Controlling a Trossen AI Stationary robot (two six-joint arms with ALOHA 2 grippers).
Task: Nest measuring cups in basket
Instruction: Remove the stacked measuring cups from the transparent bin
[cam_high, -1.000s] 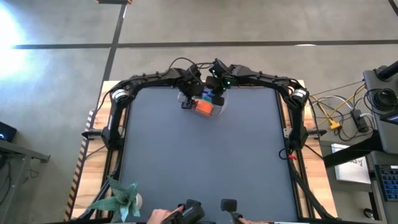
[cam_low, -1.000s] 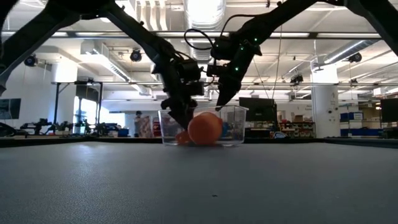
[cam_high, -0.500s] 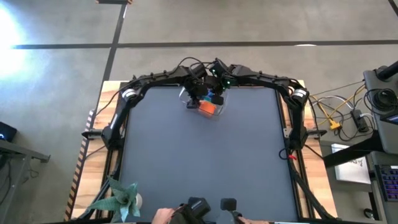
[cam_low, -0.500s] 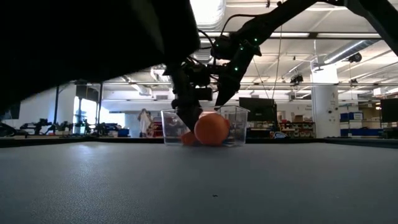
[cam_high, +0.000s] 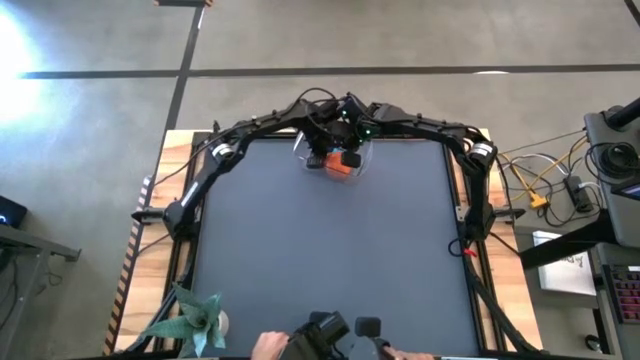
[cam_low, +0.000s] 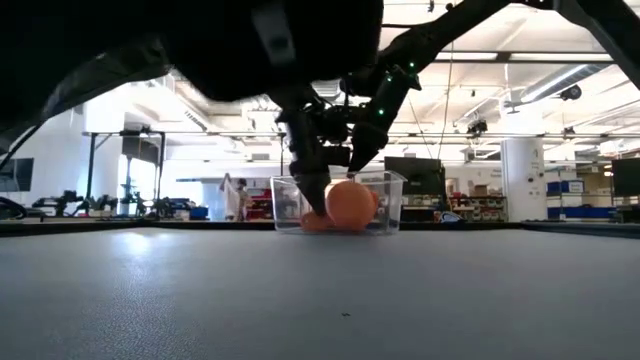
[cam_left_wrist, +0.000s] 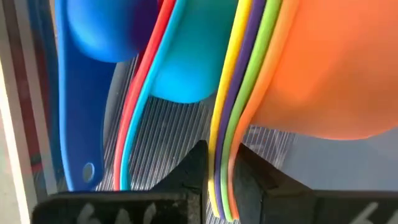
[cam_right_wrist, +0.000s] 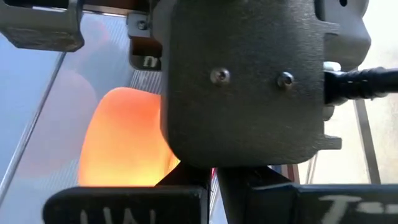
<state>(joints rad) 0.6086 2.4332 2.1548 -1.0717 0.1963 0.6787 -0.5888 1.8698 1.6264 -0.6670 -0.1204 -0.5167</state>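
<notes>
Since a second ago the left gripper (cam_left_wrist: 219, 180) and basket (cam_low: 390, 205) have shifted rightward.
Left gripper clenches stacked cup handles (cam_left_wrist: 225, 124) inside the far-edge basket; right gripper (cam_right_wrist: 213, 177), shut and empty, hovers over the basket.

The basket (cam_high: 335, 160) is sitting at the table's (cam_high: 330, 260) far edge, crowded from above by the left gripper (cam_high: 322, 158) and right gripper (cam_high: 350, 148), both blocking entry. Nested measuring cups (cam_left_wrist: 249, 93) are filling its inside. The wide near tabletop is lying open for passage.
</notes>
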